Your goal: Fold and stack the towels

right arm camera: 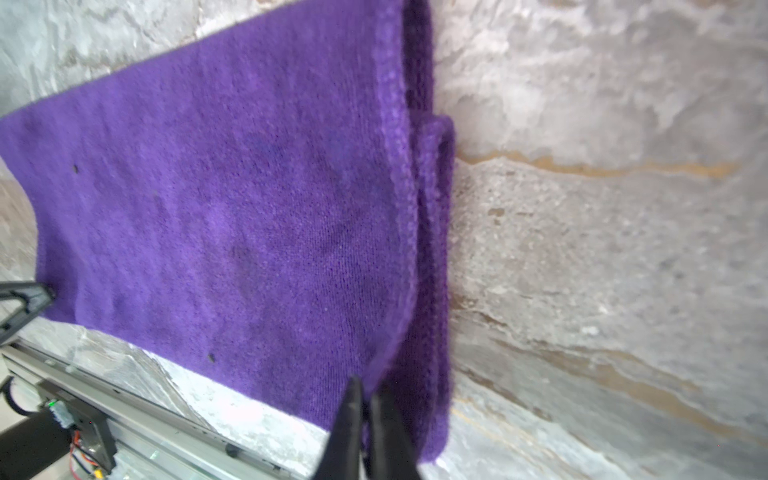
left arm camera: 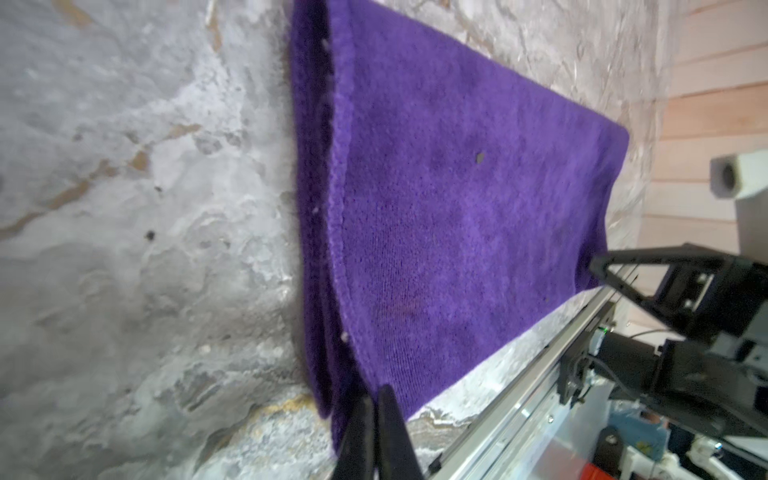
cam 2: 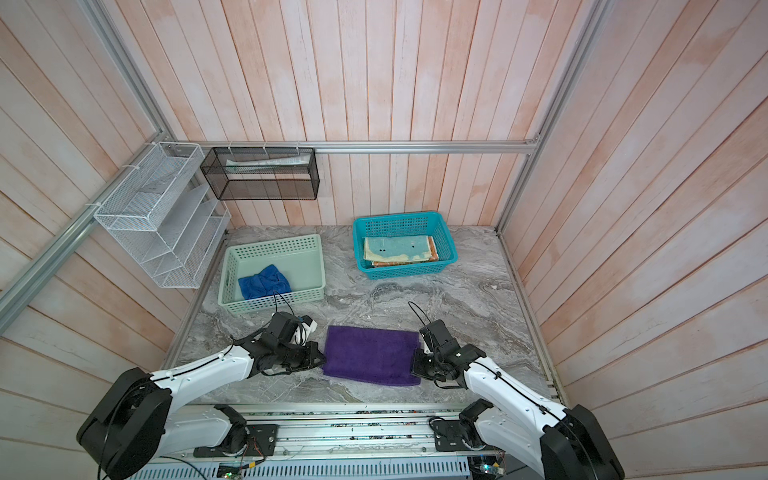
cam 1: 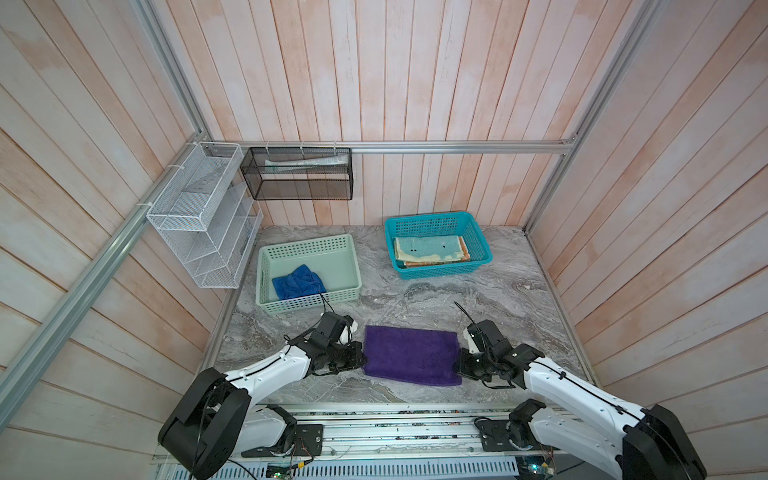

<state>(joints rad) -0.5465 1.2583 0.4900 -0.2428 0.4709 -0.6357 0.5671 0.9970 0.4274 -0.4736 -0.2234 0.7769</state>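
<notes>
Purple towel (cam 1: 411, 355) lies folded into a flat rectangle on the marble table (cam 1: 415, 299). It stretches directly between the two grippers, with one short end at each. The left gripper (cam 1: 360, 360) is clamped on the corner of the end nearest it, on the side toward the robot's base. In the left wrist view its black fingers (left arm camera: 395, 424) are pinched together with the purple edge caught between them. The right gripper (cam 1: 459, 367) is clamped the same way on the matching corner at its own end. The right wrist view shows its fingers (right arm camera: 388, 428) squeezed onto the cloth. Both wrist views show stacked layers along the towel's short edges.

Beyond the left gripper, farther from the robot, stands a green basket (cam 1: 307, 245) with a crumpled blue towel (cam 1: 297, 282) inside, near its front wall. Well beyond the right gripper, toward the back wall, stands a teal basket (cam 1: 430, 217). It holds a folded teal towel (cam 1: 428, 249) with pale yellow patches, laid on a folded orange towel (cam 1: 464, 250) whose edges peek out beneath.
</notes>
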